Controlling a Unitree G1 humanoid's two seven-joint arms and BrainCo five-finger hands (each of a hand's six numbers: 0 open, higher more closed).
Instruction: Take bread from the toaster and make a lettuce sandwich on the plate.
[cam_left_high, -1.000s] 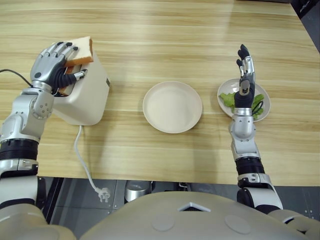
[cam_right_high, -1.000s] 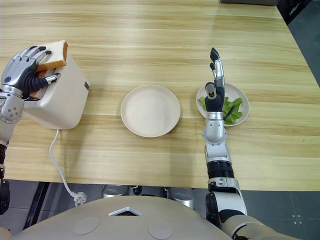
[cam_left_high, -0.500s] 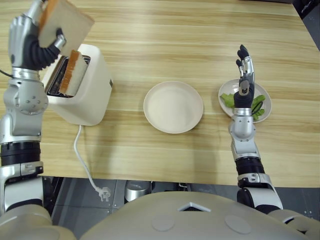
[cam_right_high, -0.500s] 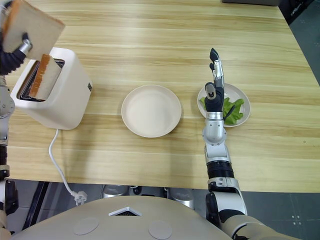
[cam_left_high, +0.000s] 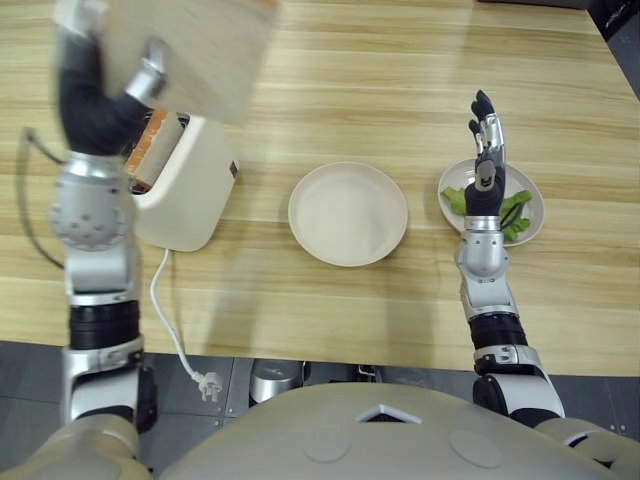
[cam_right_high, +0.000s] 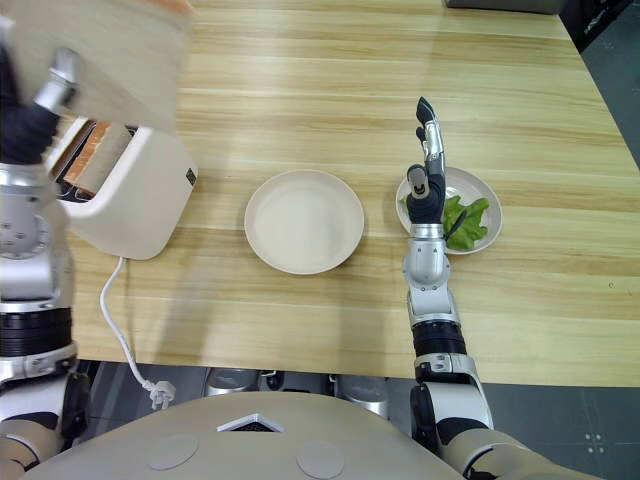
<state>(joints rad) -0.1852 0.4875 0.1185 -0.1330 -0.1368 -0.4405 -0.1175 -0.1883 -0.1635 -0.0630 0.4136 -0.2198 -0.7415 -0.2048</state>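
Note:
My left hand (cam_left_high: 95, 85) is raised high above the white toaster (cam_left_high: 190, 190), shut on a slice of bread (cam_left_high: 195, 55) that looms large near the camera at the top left. A second slice (cam_left_high: 150, 150) stands in the toaster's slot. The empty cream plate (cam_left_high: 347, 213) lies at the table's middle. My right hand (cam_left_high: 487, 150) stands upright with straight fingers and holds nothing, just in front of the small dish of lettuce (cam_left_high: 525, 210) at the right.
The toaster's white cord (cam_left_high: 165, 320) runs off the table's front edge, and its plug (cam_left_high: 207, 388) hangs below. Bare wooden table (cam_left_high: 400, 90) stretches behind the plate and dish.
My left hand has pulled the bread out of the toaster and lifted it up and to the right, close to the camera. The right hand has stayed put.

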